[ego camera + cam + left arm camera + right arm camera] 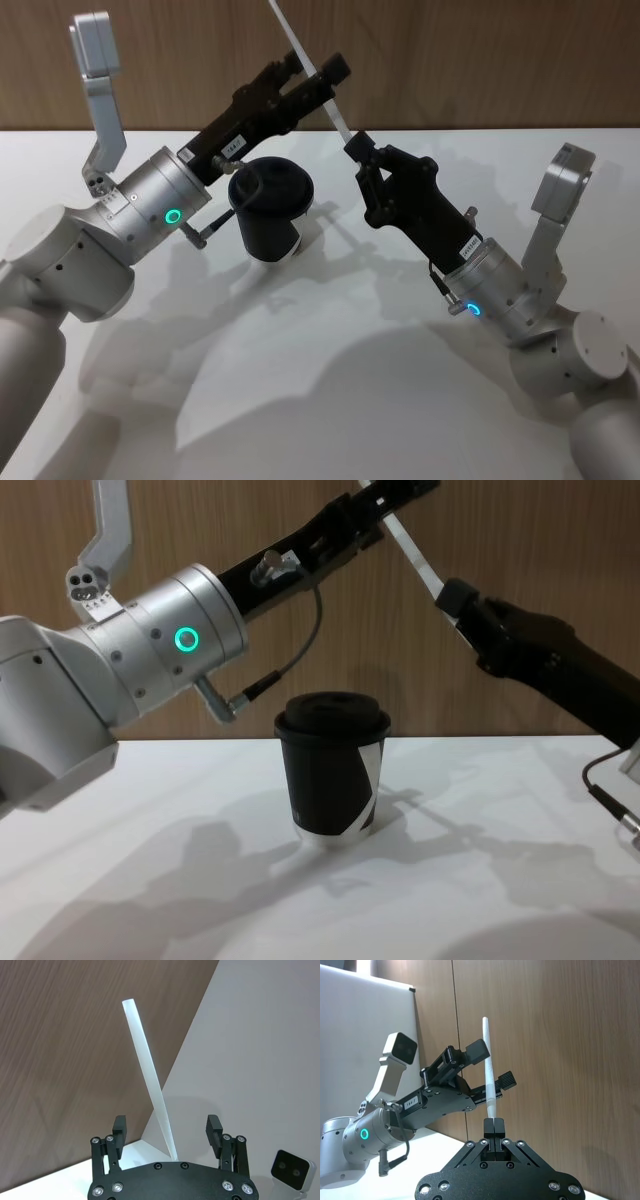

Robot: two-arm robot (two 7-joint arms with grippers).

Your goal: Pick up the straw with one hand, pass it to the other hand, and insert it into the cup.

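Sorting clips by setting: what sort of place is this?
Probably a robotics lab bench: a plain white table, wood-panelled wall, and the right gripper holding a straw between the left gripper's open jaws near one lidded cup.

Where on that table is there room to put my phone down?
The white table in front of the cup, toward the near edge, is bare. So is the strip between the cup and the wall. It is crowded above the cup, where the left gripper and right gripper meet at the straw.
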